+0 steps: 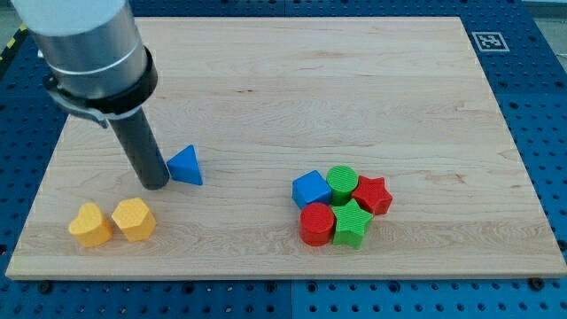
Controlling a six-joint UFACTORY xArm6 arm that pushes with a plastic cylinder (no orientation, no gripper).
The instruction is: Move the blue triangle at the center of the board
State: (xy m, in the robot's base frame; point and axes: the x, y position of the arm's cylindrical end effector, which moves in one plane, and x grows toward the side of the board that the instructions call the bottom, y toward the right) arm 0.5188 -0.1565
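Note:
The blue triangle (186, 166) lies on the wooden board (283, 80), left of the board's middle. My tip (156, 185) rests on the board right at the triangle's left side, touching or nearly touching it. The dark rod rises from there to the grey arm body at the view's top left.
Two yellow blocks, a heart (89, 224) and a hexagon (134, 219), lie near the bottom left corner. A cluster sits at the lower right of centre: blue cube (311, 189), green cylinder (342, 182), red star (373, 195), red cylinder (316, 223), green star (352, 223).

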